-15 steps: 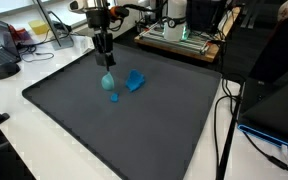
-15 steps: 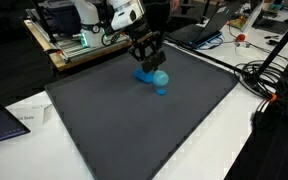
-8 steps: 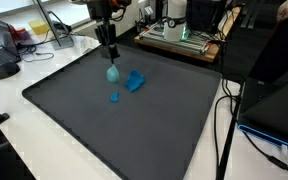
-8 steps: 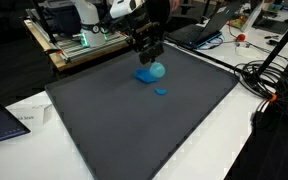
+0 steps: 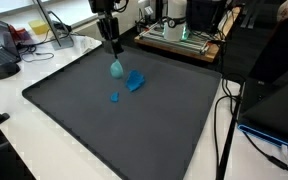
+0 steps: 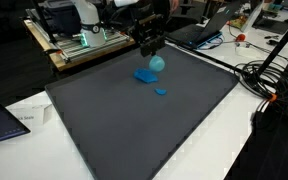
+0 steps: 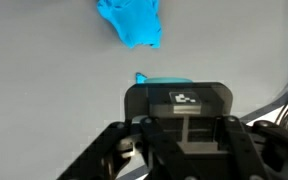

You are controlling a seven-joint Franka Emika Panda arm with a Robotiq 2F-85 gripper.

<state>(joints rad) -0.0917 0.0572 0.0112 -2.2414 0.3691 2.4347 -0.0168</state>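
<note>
Pale-blue ball (image 5: 116,68) hangs clear of the mat (image 5: 104,130) near its far edge, on the end of a black tool held by the gripper (image 5: 114,58); pick-up looks done, ball not yet set anywhere; crumpled scrap (image 5: 135,81) and small chip (image 5: 114,97) lie below.

Jaws risen; teal ball (image 5: 116,68) lifted clear of mat (image 5: 104,135).
</note>
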